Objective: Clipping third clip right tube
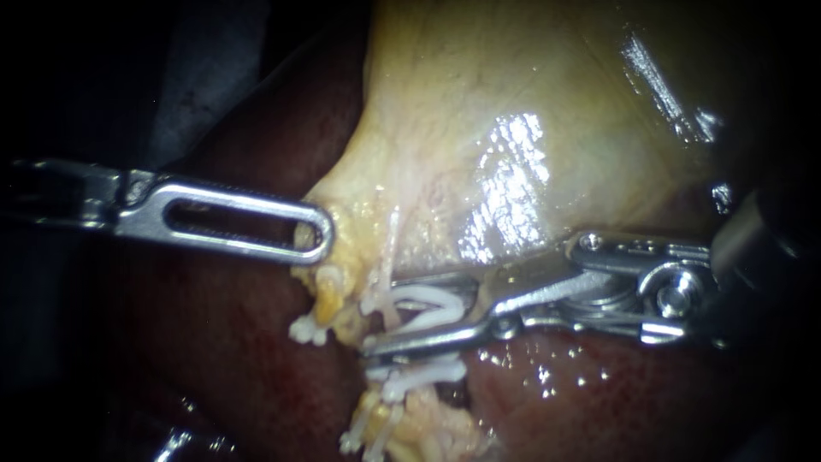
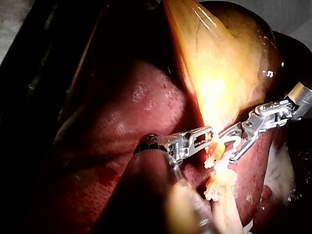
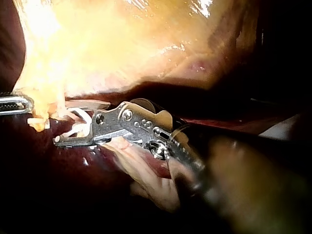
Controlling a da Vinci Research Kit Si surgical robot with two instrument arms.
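At frame centre, the right instrument's (image 1: 410, 312) jaws hold a white clip (image 1: 428, 301) astride the right tube (image 1: 392, 244), apparently not yet squeezed flat. A seated clip (image 1: 423, 372) lies just below it. At left, the left instrument (image 1: 312, 244) grips the gallbladder (image 1: 479, 111).

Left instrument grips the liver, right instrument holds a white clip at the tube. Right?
No: the left instrument grips the pale edge of the gallbladder, not the liver, as the endoscope view shows. The right instrument does hold a white clip at the tube.

The left instrument (image 1: 312, 233) and right instrument (image 1: 400, 316) are polished metal. The clip (image 1: 425, 301) looks like matt white plastic. The gallbladder (image 1: 513, 128) and liver (image 1: 599, 393) are smooth, wet and glossy.
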